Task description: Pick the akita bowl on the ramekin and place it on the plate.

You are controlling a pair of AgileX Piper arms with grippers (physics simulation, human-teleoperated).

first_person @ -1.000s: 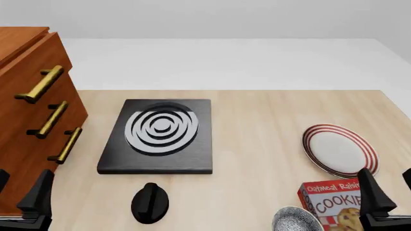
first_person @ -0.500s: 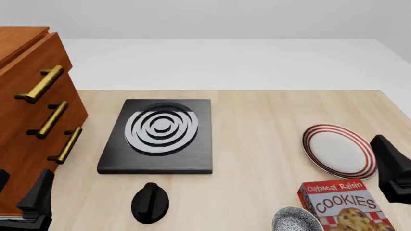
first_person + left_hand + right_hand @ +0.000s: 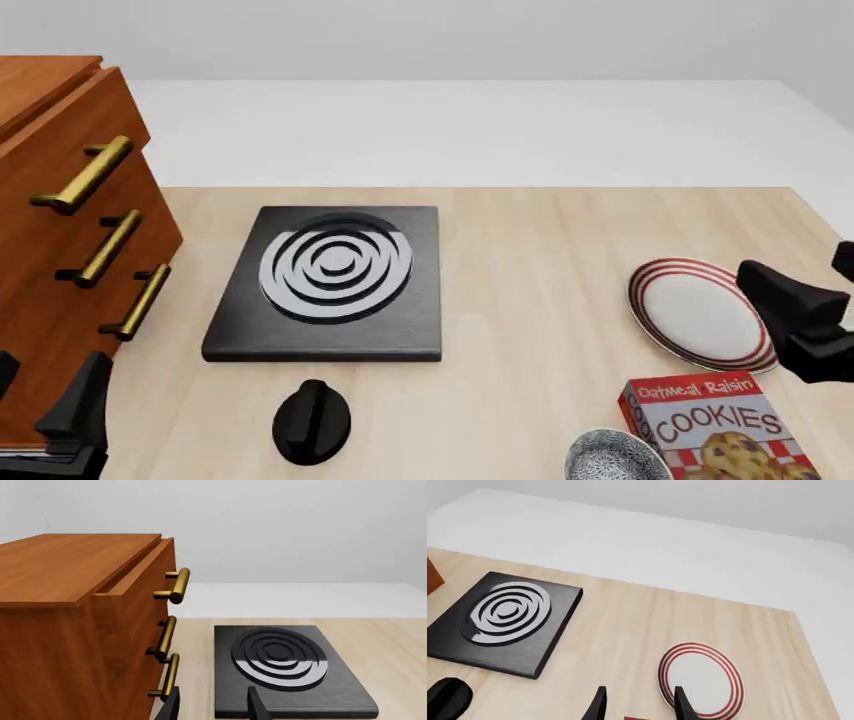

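The akita bowl (image 3: 611, 458), grey-speckled inside with a pale rim, sits at the near edge of the table and is cut off by the front view's bottom edge. The ramekin is hidden from view. The plate (image 3: 698, 312) (image 3: 700, 684), white with red rings, lies to the right, beyond the bowl. My right gripper (image 3: 814, 282) (image 3: 638, 706) hovers open and empty by the plate's right edge. My left gripper (image 3: 40, 398) (image 3: 212, 707) stays open and empty at the near left corner, far from both.
A red cookie box (image 3: 718, 432) lies between the bowl and the plate. A black stove burner (image 3: 334, 278) (image 3: 285, 662) fills the middle, with a black knob (image 3: 311, 420) in front of it. A wooden drawer cabinet (image 3: 67, 230) (image 3: 73, 620) stands at the left.
My right gripper rose from the near right corner beside the cookie box and moved forward to the plate's right edge. The left gripper and all objects stayed put.
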